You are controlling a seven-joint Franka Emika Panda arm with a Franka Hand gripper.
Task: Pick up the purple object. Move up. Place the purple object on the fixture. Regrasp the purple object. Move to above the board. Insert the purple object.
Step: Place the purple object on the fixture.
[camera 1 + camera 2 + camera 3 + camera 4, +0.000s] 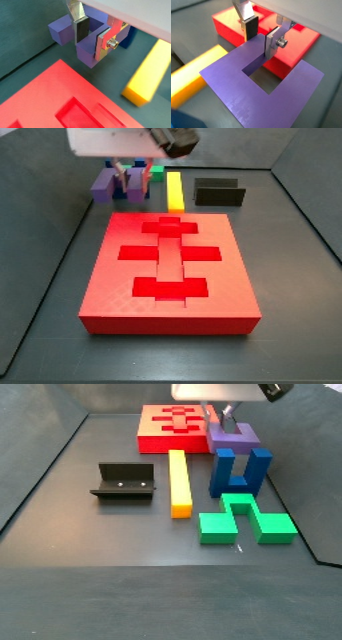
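Note:
The purple object [87, 52] is a U-shaped block held in the air near the far end of the red board [47, 95]. My gripper [91, 35] straddles one prong: one pad sits in the notch, the other finger [103, 44] presses the outer face. The jaws look shut on that prong. It is the same in a wrist view [261, 35], with the purple object [251, 95] filling the foreground. In both side views the gripper [227, 417] [134, 170] is on top of the purple object [225, 436] [103, 186]. It is off the floor. The fixture [123, 482] [218, 193] stands empty.
A darker blue U-shaped block [243, 472] [135, 186] stands right beside the purple one. A yellow bar [179, 484] [148, 75] lies between the blocks and the fixture. A green block [247, 519] lies beyond the blue one. The board [221, 293] has cross-shaped cutouts.

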